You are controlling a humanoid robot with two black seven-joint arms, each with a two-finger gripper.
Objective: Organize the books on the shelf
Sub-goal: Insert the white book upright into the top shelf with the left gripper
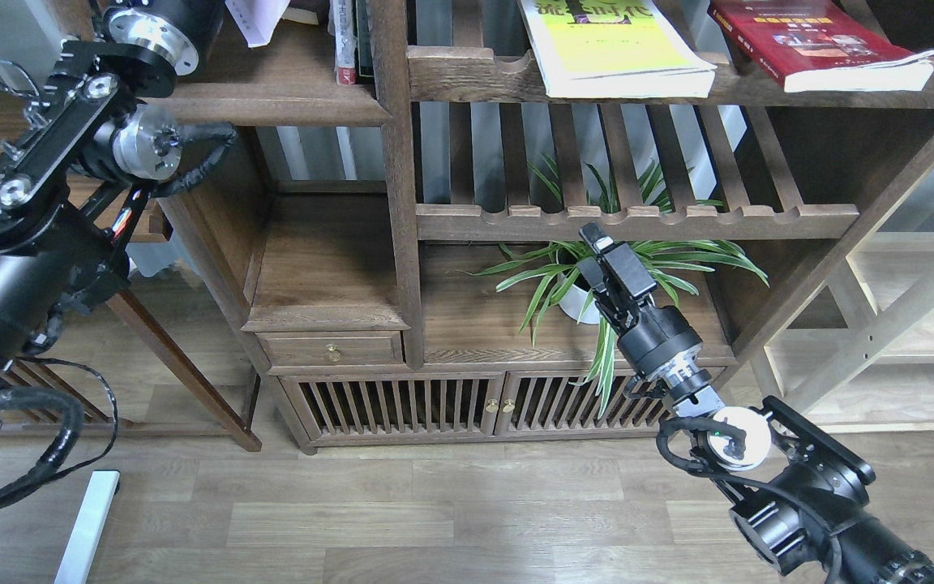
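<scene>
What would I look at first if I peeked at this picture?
Probably the bright yellow-green book lying flat on the top slatted rack, with the dark red book lying to its right. Next, the spiky green plant in its white pot on the low shelf, with the right gripper just in front of it. The big black left arm fills the left side, reaching up out of view.
</scene>
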